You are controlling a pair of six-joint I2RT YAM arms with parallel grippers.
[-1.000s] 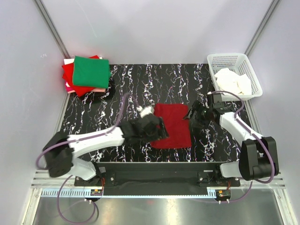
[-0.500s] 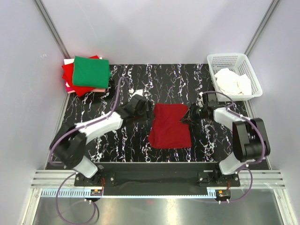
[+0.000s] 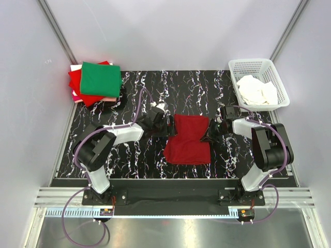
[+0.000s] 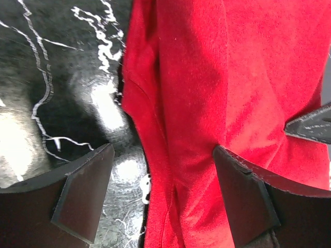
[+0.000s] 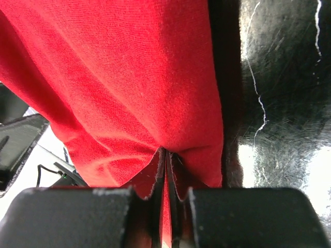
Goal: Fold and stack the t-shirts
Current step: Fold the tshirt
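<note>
A dark crimson t-shirt [image 3: 189,139], folded into a rough square, lies in the middle of the black marbled table [image 3: 129,155]. My right gripper [image 3: 211,132] is shut on its right edge, and the cloth bunches up at the jaws [image 5: 166,155]. My left gripper [image 3: 166,124] stands open at the shirt's upper left corner, one finger over the table and the other over the red cloth [image 4: 207,103]. Folded t-shirts, a green one [image 3: 101,78] on bright red and pale pink, are stacked at the back left.
A white lattice basket [image 3: 258,82] holding white cloth sits at the back right corner. Metal frame posts rise at both back corners. The table's near edge runs just beyond both arm bases.
My right gripper has closed on the shirt's right edge. The left arm has swung from the shirt's lower left up to its upper left corner, still open.
</note>
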